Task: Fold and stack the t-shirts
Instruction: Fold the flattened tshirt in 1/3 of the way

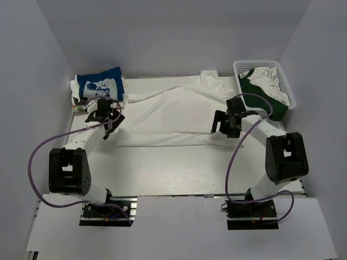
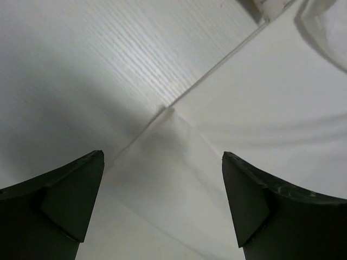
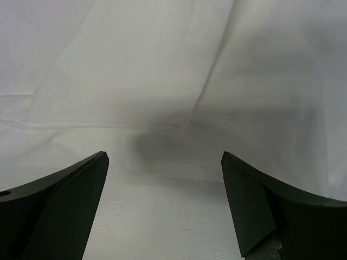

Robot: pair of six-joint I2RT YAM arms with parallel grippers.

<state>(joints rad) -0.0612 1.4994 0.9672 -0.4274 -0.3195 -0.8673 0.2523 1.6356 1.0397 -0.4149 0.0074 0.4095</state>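
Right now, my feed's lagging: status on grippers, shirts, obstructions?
Both open: left gripper, right gripper, at near edge of white shirt. It lies spread out; blue shirt folded far left. Nothing blocking.

**A:** The overhead view is bright and even, lit softly from above. The white shirt (image 1: 173, 116) nearly melts into the pale table (image 1: 173, 173), with only faint creases showing.

**B:** Any shadows?

**A:** They're weak there. In the left wrist view, a broad grey shadow covers the left half, and the dark fingers (image 2: 59, 200) along the bottom look soft-edged.

**B:** And the right wrist view?

**A:** It's dimmer, with a smoky shadow at the centre of the cloth. The fingers (image 3: 54, 211) are nearly black, and there's no glare.
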